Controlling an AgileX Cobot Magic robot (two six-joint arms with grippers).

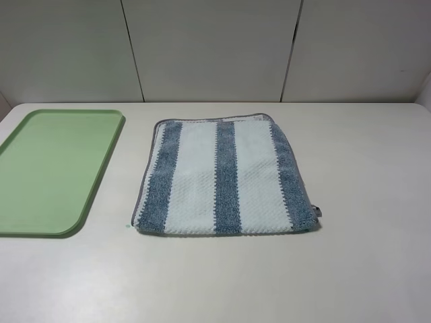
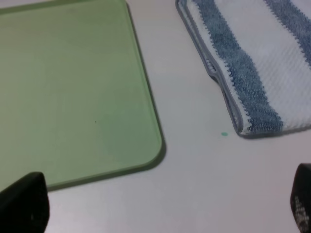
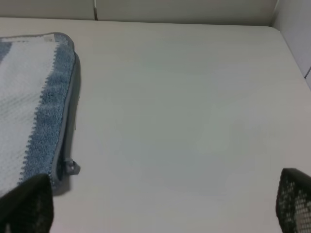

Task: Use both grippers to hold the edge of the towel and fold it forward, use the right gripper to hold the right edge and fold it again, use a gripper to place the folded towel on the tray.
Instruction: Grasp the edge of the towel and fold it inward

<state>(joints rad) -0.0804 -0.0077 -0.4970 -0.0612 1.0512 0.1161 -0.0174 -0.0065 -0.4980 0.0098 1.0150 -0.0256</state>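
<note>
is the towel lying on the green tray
No, the towel lies on the table beside the tray, with a strip of bare tabletop between them.

No text, label, brand, number or sign can be read in any of the views. The only thing like a label is a small grey tab (image 3: pixel 71 167) at the near right corner of the towel (image 1: pixel 225 178). It is too small and blurred to tell whether anything is printed on it.
</note>
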